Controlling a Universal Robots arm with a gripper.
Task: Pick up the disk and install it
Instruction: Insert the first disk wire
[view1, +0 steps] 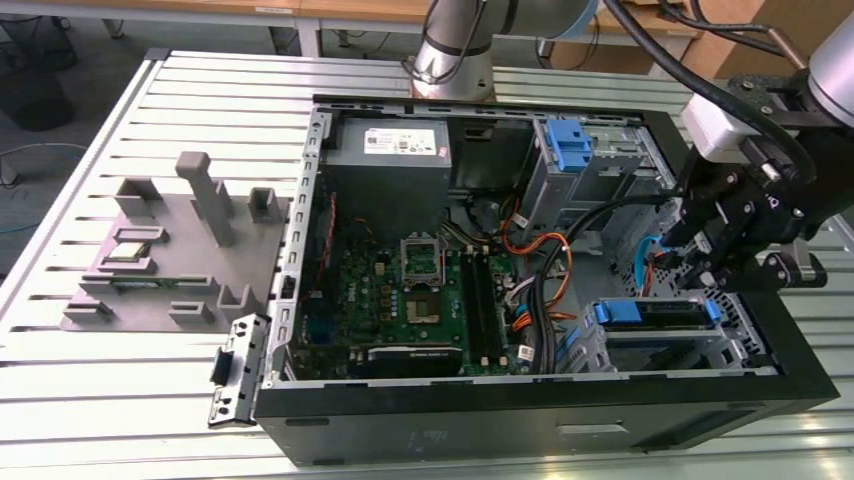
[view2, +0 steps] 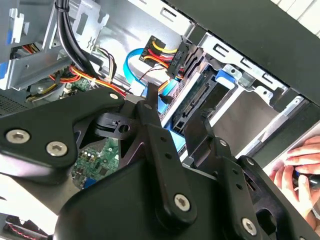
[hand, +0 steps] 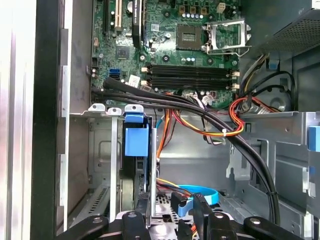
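Disk sits in a metal bay in the near corner of the computer case, on the exterior view's right. Blue rails run along its edges. In the second wrist view its dark end shows, with plugs and a blue cable next to it.

The gripper hangs just above the bay, a little to the far side. In the second wrist view the gripper's two black fingers are apart, and nothing is held between them. The disk looks to be already in its place.

The disk is likely stiff and a bit heavy for how small it is. Its metal faces are probably smooth and slippery, and its inside parts could break if it drops. The best place to hold it seems to be the two long edges with the blue rails, not the end with the plugs.

Counted, there is one disk, one gripper with two fingers, one grey power-supply box at the far side of the case, one other blue latch in the far bay, and one grey holder on the table at the exterior view's left. One person's hands show beside the case.
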